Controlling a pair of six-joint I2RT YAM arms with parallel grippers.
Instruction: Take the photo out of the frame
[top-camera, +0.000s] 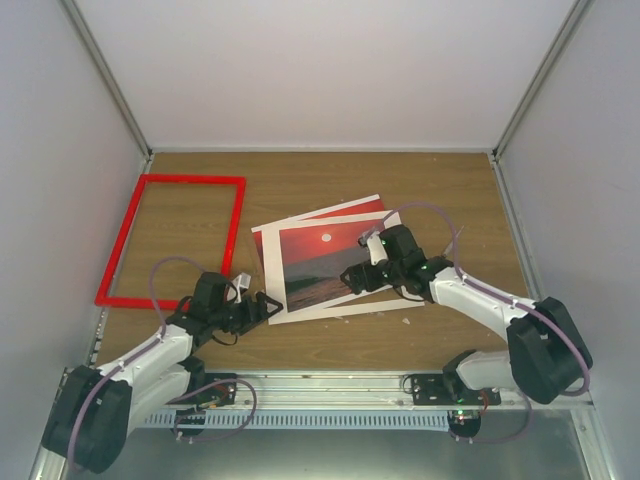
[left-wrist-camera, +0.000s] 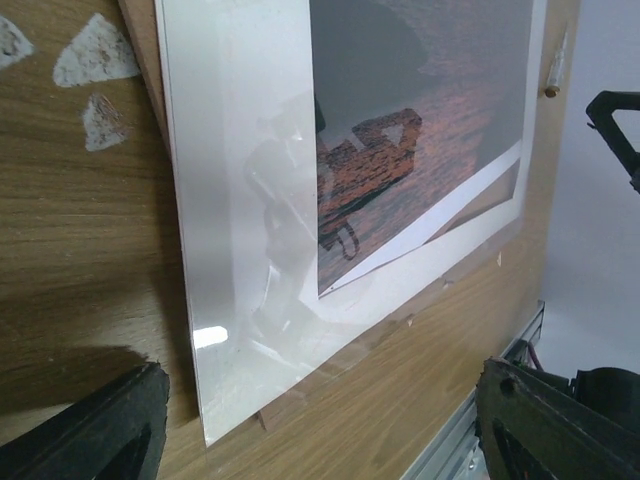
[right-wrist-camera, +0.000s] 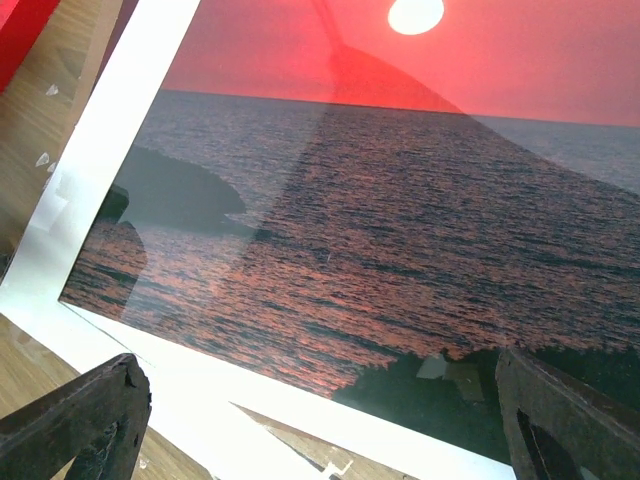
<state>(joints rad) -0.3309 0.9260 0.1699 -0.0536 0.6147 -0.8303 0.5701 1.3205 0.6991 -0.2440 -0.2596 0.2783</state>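
The red frame (top-camera: 175, 240) lies flat and empty at the table's left; a corner of it shows in the right wrist view (right-wrist-camera: 20, 30). The sunset photo (top-camera: 315, 265) lies in the middle on skewed white sheets, with the white mat (top-camera: 300, 228) around it. My left gripper (top-camera: 266, 303) is open, low at the stack's near left corner (left-wrist-camera: 320, 430); a glossy white mat (left-wrist-camera: 240, 200) and a brown backing board edge (left-wrist-camera: 280, 412) lie between its fingers. My right gripper (top-camera: 362, 277) is open over the photo's right part (right-wrist-camera: 320, 425), holding nothing. The photo (right-wrist-camera: 400, 200) fills that view.
White chips (left-wrist-camera: 95, 65) and small scraps (top-camera: 405, 322) lie on the wooden table. A metal rail (top-camera: 330, 385) runs along the near edge. White walls close in the left, right and back sides.
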